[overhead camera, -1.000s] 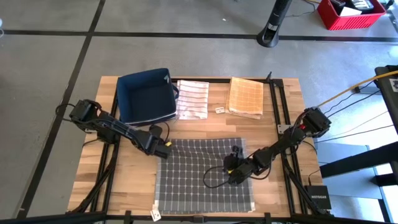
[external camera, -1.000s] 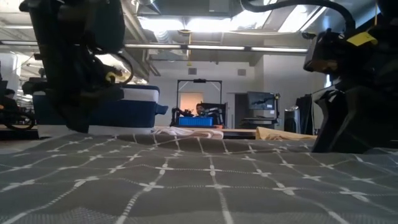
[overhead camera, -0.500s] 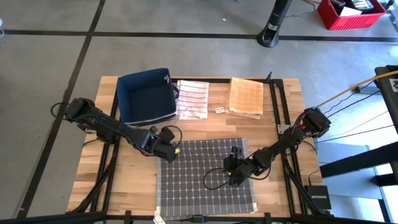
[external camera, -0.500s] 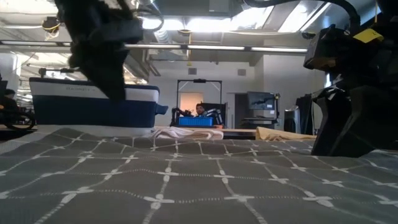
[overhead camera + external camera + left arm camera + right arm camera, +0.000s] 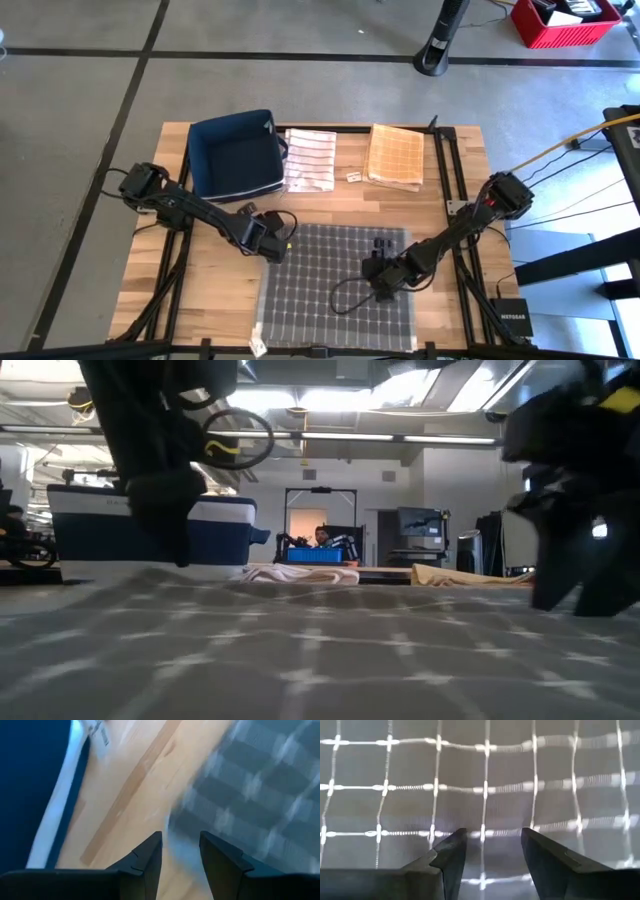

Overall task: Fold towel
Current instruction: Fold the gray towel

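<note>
The grey towel [image 5: 340, 285] with a white grid lies spread flat on the near half of the wooden table [image 5: 210, 290]. My left gripper [image 5: 280, 245] is open at the towel's far left corner. In the left wrist view that corner [image 5: 185, 827] shows, blurred, just past the gap between the two fingers [image 5: 150, 857]. My right gripper [image 5: 378, 283] is open over the towel's right half, pointing steeply down. In the right wrist view flat cloth [image 5: 490, 810] fills the space between and beyond its fingers. My left gripper has its open fingers in the air near the towel's far left corner; they do not touch it. My right gripper stands open close over flat cloth [image 5: 492, 837]; I cannot tell whether its fingertips touch.
A dark blue bin [image 5: 235, 155] stands at the far left. Next to it, along the far side, lie a folded striped cloth [image 5: 308, 158], a small tag [image 5: 352, 178] and a folded tan cloth [image 5: 395, 155]. Bare wood lies left of the towel.
My left gripper has moved toward the table's right edge and rolled about its own axis. The whole towel has slid a little toward the right edge, still flat. My right gripper has risen slightly over the cloth.
</note>
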`<state>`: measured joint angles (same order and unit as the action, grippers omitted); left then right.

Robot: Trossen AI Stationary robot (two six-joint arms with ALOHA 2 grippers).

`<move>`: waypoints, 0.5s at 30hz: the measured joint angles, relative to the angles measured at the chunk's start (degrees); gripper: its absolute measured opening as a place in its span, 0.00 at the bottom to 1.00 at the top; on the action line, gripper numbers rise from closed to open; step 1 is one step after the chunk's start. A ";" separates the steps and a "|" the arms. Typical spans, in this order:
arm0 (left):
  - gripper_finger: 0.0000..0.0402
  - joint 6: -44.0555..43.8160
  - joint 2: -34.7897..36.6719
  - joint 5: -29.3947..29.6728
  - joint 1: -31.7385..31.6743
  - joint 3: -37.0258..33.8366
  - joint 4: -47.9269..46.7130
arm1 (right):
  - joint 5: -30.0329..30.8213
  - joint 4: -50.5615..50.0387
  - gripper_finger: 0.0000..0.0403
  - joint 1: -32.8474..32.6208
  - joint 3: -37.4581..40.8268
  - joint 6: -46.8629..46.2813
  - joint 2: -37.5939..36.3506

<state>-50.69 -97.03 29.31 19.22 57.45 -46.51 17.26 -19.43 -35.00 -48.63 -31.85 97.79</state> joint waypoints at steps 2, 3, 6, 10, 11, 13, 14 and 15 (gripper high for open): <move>0.31 -1.63 0.00 0.01 0.30 0.00 -1.85 | 3.06 -1.64 0.48 0.00 -2.33 2.44 -1.55; 0.31 -2.27 0.00 0.02 0.31 0.00 -2.50 | 6.47 -0.41 0.48 0.11 -3.36 4.31 -2.27; 0.31 -3.91 0.02 -0.12 0.40 0.00 -4.50 | 15.94 3.54 0.48 2.57 -4.43 13.63 -2.62; 0.31 -5.05 0.02 0.74 1.15 -0.24 -4.70 | 11.12 13.92 0.48 11.07 -4.48 22.21 -1.83; 0.31 -5.05 0.02 0.72 1.34 -0.51 -4.46 | 8.34 15.42 0.48 13.72 -4.47 23.19 -1.60; 0.31 -5.09 0.02 0.71 1.64 -1.23 -4.06 | 3.10 17.93 0.48 18.86 -4.46 23.75 -0.70; 0.31 -5.45 0.02 0.73 1.84 -1.51 -3.82 | 0.90 17.93 0.48 21.20 -4.37 24.12 -0.43; 0.31 -5.71 0.02 0.73 1.95 -1.80 -3.84 | -1.06 18.60 0.48 23.27 -4.34 24.51 0.07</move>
<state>-56.41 -97.01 30.04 21.16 55.65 -50.34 16.20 -0.84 -11.73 -52.97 -7.34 97.86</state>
